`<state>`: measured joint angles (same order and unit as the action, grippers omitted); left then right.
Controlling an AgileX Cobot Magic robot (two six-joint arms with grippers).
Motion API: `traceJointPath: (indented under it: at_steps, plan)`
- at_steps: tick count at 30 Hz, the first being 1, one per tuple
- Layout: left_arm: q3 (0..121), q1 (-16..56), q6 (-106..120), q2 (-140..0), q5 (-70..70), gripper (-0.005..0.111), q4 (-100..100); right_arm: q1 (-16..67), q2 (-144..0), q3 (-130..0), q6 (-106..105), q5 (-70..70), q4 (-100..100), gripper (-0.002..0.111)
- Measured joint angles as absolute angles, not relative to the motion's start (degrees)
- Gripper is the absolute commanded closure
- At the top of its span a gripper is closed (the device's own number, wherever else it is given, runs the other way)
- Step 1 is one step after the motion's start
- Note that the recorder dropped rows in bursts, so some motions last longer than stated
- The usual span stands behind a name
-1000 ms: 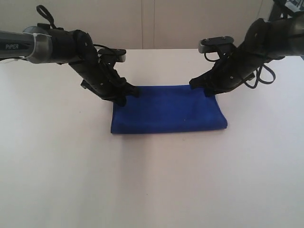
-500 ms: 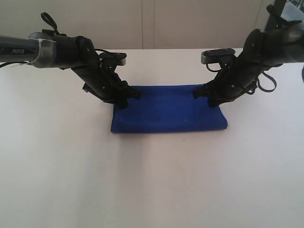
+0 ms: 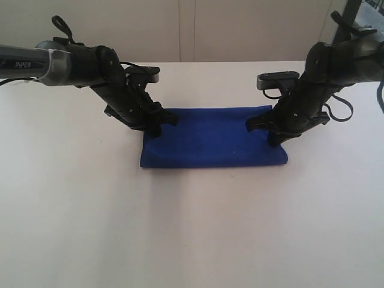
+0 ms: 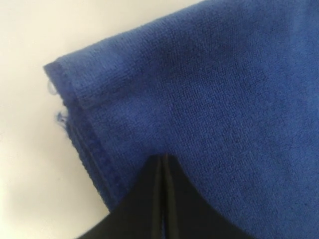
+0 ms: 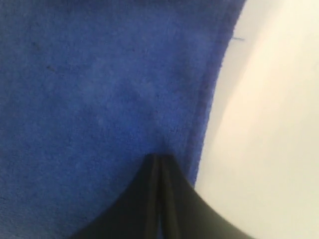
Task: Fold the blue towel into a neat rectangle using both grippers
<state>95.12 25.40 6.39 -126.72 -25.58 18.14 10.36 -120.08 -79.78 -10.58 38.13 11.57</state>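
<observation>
The blue towel [image 3: 213,143] lies folded into a flat rectangle on the white table [image 3: 192,228]. My left gripper [image 3: 157,127] stands over the towel's far left corner, jaws together, tips resting on the cloth. In the left wrist view the left gripper [image 4: 163,159] is shut with no cloth showing between the fingers, just inside the towel's [image 4: 214,89] hemmed corner. My right gripper [image 3: 273,138] is over the right end of the towel. In the right wrist view the right gripper [image 5: 160,159] is shut too, its tips on the towel [image 5: 94,84] beside its side edge.
The white table stretches wide in front of the towel and to both sides. A pale wall [image 3: 192,30] runs behind the table's far edge. Black cables [image 3: 336,108] loop off the right arm.
The right gripper has moved from the towel's far edge towards the front along its right end. The left gripper shifted slightly and then held still. The towel has not moved.
</observation>
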Motion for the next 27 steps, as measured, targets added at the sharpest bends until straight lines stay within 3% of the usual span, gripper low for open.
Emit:
traceJointPath:
  at_steps: [27]
  plan:
    - [95.1,25.4,6.4,-126.7,-25.6,0.107,18.1,12.0,-123.8,-84.5,-10.0,35.7,18.0,0.108]
